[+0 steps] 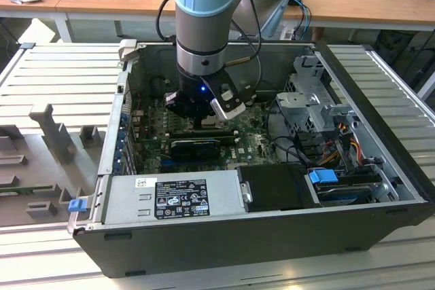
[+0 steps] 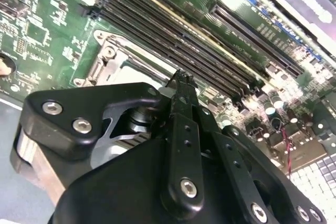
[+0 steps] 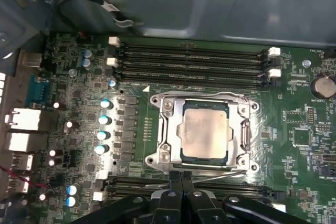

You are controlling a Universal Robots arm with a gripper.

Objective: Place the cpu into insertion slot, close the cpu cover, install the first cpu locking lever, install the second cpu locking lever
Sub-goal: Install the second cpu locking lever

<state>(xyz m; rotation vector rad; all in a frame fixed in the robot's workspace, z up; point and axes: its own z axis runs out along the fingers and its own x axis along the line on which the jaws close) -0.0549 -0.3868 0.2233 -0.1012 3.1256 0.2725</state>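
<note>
In the first wrist view the cpu (image 3: 203, 129), a pale silvery square, lies flat in the insertion slot (image 3: 155, 159) on the green motherboard. The cpu cover (image 3: 167, 129), a metal frame with a square window, lies down around the chip. A thin wire lever (image 3: 220, 174) runs along the socket edge nearest my gripper (image 3: 181, 179). Its black fingers are pressed together with nothing visible between them, and their tips sit at that edge. The second wrist view has the gripper (image 2: 181, 78) over a corner of the insertion slot (image 2: 102, 61). In the exterior view the gripper (image 1: 202, 121) is low inside the open computer case.
Long black memory slots (image 3: 194, 64) run beside the socket, with a row of capacitors (image 3: 105, 119) on another side. The grey case wall (image 3: 210, 3) stands close behind. A power supply (image 1: 177, 195), a drive cage (image 1: 312, 100) and loose cables (image 1: 340, 140) crowd the case.
</note>
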